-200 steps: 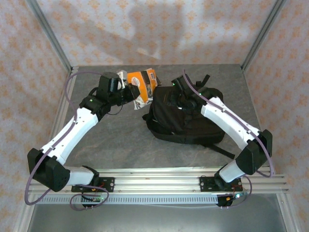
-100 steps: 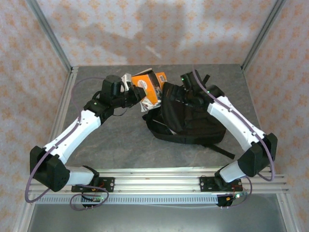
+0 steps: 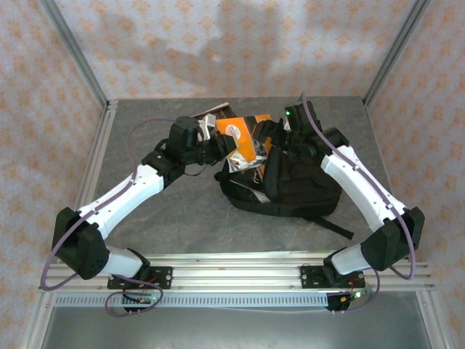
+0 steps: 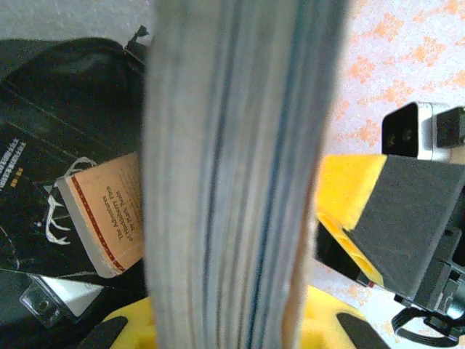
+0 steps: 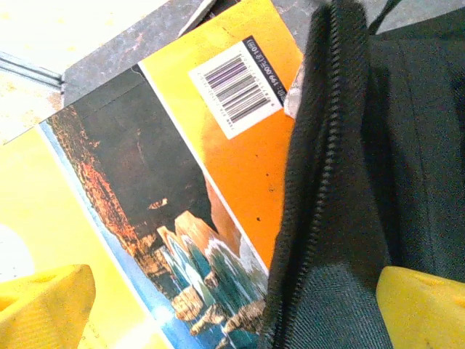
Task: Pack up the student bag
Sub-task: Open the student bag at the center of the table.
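Note:
The student bag [image 3: 294, 189] lies right of the table's middle, its black zipper edge [image 5: 327, 182] raised. My left gripper [image 3: 216, 147] is shut on an orange book [image 3: 243, 138], held over the bag's left rim. In the left wrist view the book's page edges [image 4: 232, 174] stand between my yellow pads. Inside the bag [image 4: 73, 94] lie a tan paperback [image 4: 109, 218] and a black cover with white lettering [image 4: 14, 167]. My right gripper [image 3: 275, 142] hangs at the bag's top rim, open [image 5: 232, 313]. The zipper edge and the book's back cover [image 5: 218, 145] show between its fingers.
The bag's strap [image 3: 330, 225] trails toward the near right. An aluminium rail [image 3: 232, 265] runs along the table's near edge, and frame posts [image 3: 76, 54] stand at the back corners. Bare grey tabletop [image 3: 174, 211] lies left of the bag.
My left arm has carried the orange book to the right, up to the bag's opening. My right gripper has shifted up and right at the bag's rim, and its jaws have spread wider.

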You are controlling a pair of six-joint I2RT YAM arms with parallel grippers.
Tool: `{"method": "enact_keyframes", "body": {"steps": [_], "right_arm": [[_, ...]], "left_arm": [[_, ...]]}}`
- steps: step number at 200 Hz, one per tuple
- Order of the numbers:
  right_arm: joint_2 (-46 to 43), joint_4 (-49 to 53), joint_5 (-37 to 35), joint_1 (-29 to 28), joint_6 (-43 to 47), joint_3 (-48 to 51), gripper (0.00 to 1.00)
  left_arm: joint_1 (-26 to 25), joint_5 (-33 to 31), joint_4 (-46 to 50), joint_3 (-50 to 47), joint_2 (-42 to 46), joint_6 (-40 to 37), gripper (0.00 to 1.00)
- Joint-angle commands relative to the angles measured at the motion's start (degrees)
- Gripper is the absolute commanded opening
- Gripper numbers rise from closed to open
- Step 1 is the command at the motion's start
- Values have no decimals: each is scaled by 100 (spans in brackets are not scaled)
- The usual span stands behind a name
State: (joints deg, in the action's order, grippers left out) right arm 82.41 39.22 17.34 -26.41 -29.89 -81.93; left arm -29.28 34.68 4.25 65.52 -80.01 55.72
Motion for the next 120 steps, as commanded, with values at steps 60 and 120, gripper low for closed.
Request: {"method": "enact_keyframes", "body": {"steps": [60, 120], "right_arm": [[66, 408, -885, 27, 131, 9, 34], [112, 1526, -1419, 35, 1179, -1017, 0]], "left_arm": [[-53, 190, -310, 137, 87, -124, 0], [104, -339, 1439, 485, 330, -978, 0]]}}
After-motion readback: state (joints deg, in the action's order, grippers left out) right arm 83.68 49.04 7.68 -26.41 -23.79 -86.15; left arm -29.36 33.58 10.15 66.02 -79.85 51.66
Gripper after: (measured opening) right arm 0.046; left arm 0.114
